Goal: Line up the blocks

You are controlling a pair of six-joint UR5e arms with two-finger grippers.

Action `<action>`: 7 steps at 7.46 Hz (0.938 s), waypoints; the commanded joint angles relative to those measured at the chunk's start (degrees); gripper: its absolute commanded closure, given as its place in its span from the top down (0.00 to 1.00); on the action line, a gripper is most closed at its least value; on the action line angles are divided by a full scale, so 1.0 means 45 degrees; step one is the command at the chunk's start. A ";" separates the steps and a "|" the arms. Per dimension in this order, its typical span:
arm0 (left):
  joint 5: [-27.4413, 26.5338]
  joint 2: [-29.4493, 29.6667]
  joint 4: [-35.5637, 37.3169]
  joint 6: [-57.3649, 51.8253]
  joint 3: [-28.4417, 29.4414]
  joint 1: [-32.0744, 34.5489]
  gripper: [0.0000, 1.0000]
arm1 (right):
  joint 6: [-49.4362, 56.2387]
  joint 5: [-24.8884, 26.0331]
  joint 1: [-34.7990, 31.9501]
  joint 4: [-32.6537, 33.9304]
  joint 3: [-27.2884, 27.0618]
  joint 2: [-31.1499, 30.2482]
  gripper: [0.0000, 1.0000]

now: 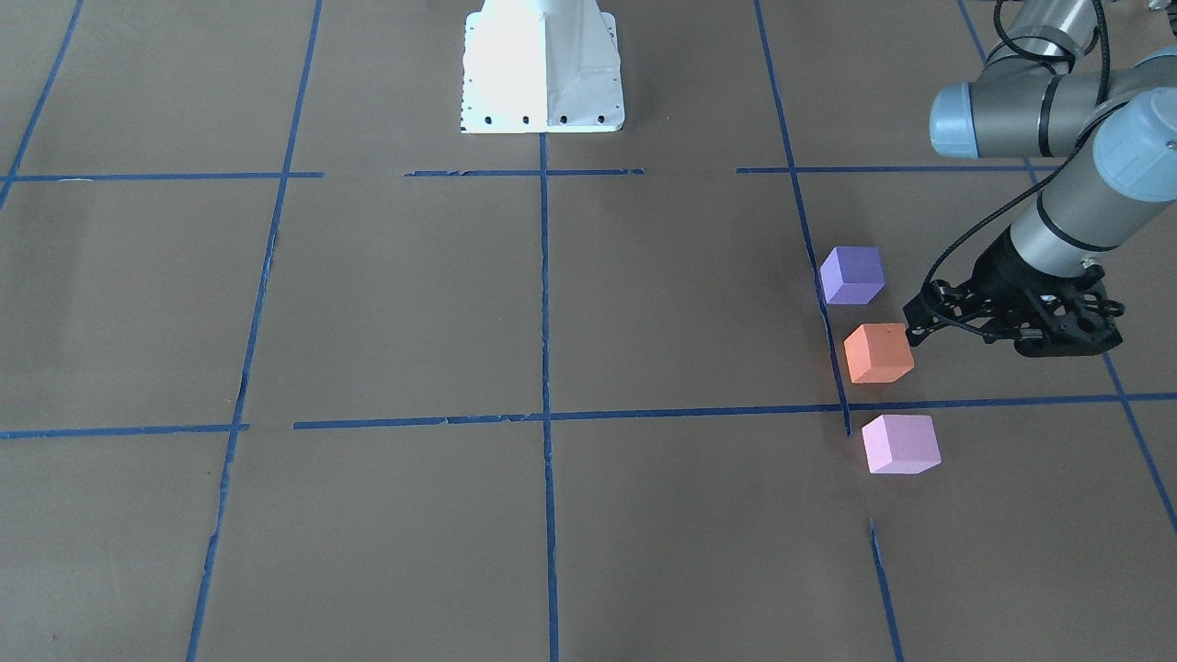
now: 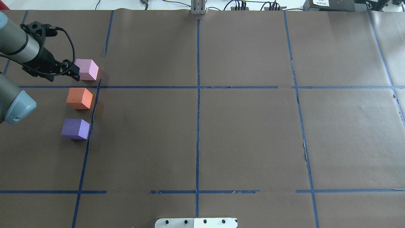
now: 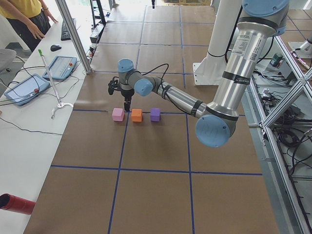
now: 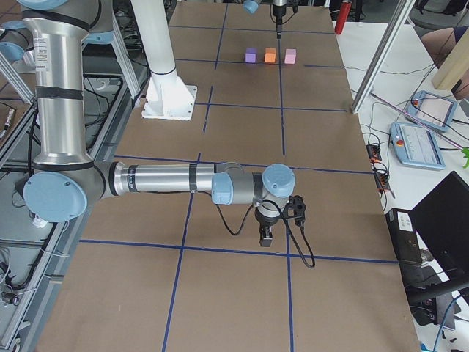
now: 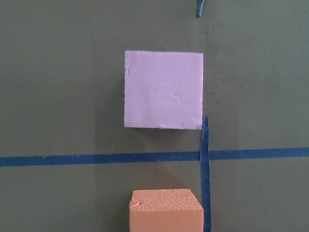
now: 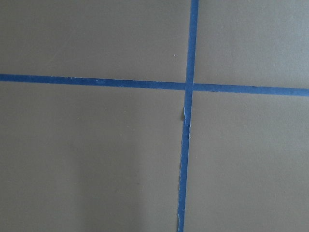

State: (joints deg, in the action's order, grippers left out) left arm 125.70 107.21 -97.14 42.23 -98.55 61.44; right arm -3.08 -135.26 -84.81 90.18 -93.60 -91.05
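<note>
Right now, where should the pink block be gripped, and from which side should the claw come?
I'd come straight down from above and pinch the pink block across its two upright faces that run along the row, not the one facing the orange block. It is a cube sitting flat, top bare, with nothing against those two faces.

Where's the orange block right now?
In the overhead view the orange block sits at the far left, between the pink block and the purple block, just beside a blue tape line.
</note>
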 commanded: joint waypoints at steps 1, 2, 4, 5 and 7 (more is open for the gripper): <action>0.0054 -0.0131 0.0492 -0.2550 -0.0054 0.0776 1.00 | 0.0000 0.0000 0.0000 0.0000 0.0000 0.0000 1.00; 0.0210 -0.0770 0.0454 -0.3960 0.0141 0.1729 1.00 | 0.0000 0.0000 0.0000 0.0000 0.0000 0.0000 1.00; 0.0581 -0.0933 0.0375 -0.6166 0.1445 0.3664 1.00 | 0.0000 0.0000 0.0000 0.0019 0.0000 0.0000 1.00; 0.1046 -0.0933 0.0375 -0.7438 0.2109 0.4426 1.00 | 0.0000 0.0000 0.0000 0.0019 0.0000 0.0000 1.00; 0.1188 -0.1320 0.0473 -0.9550 0.2662 0.5892 1.00 | 0.0000 0.0000 0.0000 0.0000 0.0000 0.0000 1.00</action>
State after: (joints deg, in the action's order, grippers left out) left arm 130.62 102.50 -95.27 5.31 -88.01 83.84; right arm -3.08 -135.26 -84.82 90.21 -93.60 -91.05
